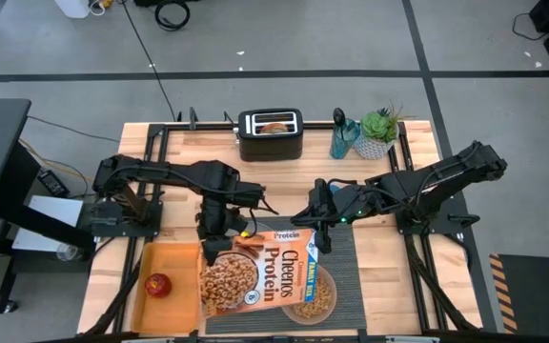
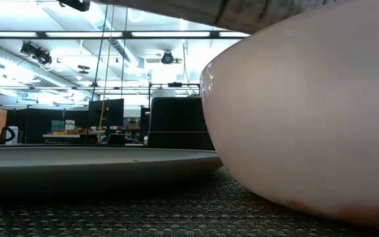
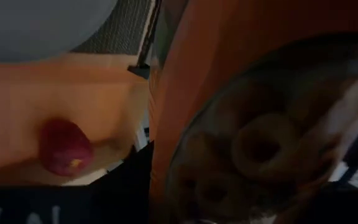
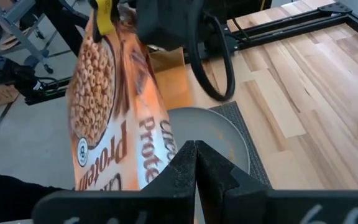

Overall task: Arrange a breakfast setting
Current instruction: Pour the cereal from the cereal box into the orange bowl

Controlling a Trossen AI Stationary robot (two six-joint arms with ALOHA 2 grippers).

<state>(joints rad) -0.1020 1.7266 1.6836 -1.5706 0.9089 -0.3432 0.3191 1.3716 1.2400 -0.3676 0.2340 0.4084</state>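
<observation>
Cereal pouring is the step in hand, by the look of it. An orange Cheerios box [image 1: 255, 276] hangs tilted over the dark striped placemat [image 1: 346, 250] at the near edge of the counter [image 1: 417, 286], its lower corner just above the pinkish-tan bowl [image 1: 317, 297], which already shows brown cereal [image 1: 320, 301] inside. The left claw [image 1: 219, 240] is clamped on the box near its upper left end, and the right claw [image 1: 315, 238] sits at the box's upper right corner with its fingers together; the right wrist view shows those fingers [image 4: 194, 163] pressed closed just in front of the box, though whether they pinch a flap I cannot tell.

The grey plate [image 4: 219, 134] lies on the placemat beneath the box, beside the bowl. The red apple [image 1: 159, 284] rests in the orange tray [image 1: 151, 259] to the left of the placemat, not yet moved to the setting. A bagel [image 1: 274, 125] appears to sit in the black toaster [image 1: 271, 135] at the far side. No spoon shows in these views.

Judging by the cereal in the bowl, the pour has begun, and the next move calls for tipping the box further over the bowl, keeping the opening above it so nothing spills onto the plate. After that the apple and bagel remain to be brought over.
</observation>
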